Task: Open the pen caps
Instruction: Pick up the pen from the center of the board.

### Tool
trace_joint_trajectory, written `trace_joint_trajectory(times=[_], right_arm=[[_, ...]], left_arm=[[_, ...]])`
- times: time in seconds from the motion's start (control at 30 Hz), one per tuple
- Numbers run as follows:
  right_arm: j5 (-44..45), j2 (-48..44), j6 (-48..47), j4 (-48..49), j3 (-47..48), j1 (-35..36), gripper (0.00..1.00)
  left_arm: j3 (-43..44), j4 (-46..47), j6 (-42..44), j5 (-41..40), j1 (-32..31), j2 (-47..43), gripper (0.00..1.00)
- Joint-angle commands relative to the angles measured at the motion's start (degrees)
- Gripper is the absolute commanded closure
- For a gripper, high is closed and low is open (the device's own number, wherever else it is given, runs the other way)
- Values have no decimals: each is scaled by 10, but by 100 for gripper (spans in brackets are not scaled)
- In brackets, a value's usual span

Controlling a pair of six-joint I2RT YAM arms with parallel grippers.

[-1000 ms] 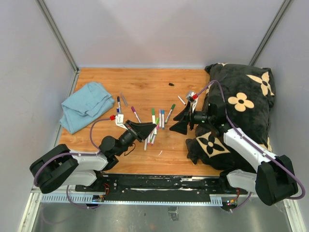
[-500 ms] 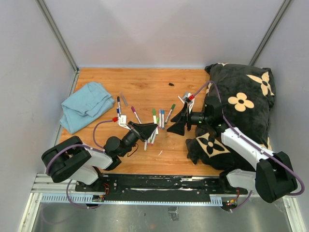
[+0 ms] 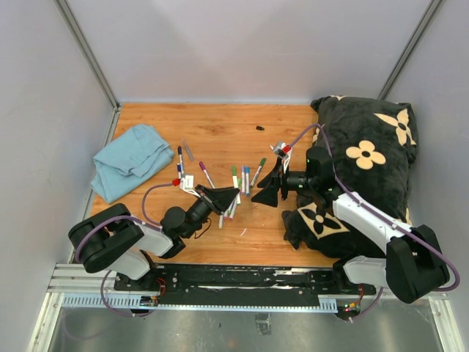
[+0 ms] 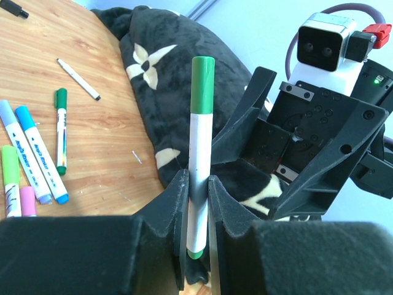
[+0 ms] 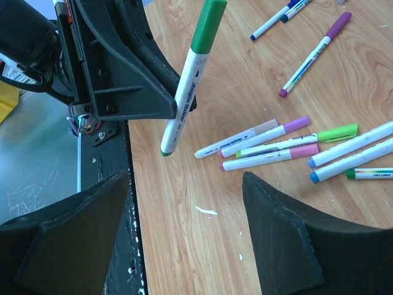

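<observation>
My left gripper is shut on the white barrel of a marker that stands upright above the table, its green pen cap on top. The same marker and its green cap show in the right wrist view. My right gripper is open wide and empty, just right of the held marker and facing it. Several capped markers lie on the wooden table, with green, purple, pink and blue caps.
A blue cloth lies at the left. A black pillow with a flower pattern fills the right side, under the right arm. A loose black cap lies at the back. Two more markers lie beside the cloth.
My right gripper has moved left, closer to the marker held by the left gripper. The left gripper has kept its hold, with only a small shift.
</observation>
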Motion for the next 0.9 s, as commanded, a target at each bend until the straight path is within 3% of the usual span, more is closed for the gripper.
trace_joint_trajectory(times=[0.0, 0.87], right_arm=[[3, 3, 1, 7, 7, 11, 24], [40, 19, 39, 3, 14, 37, 25]], left_arm=[[5, 121, 5, -22, -7, 3, 100], [52, 134, -10, -34, -21, 48, 100]])
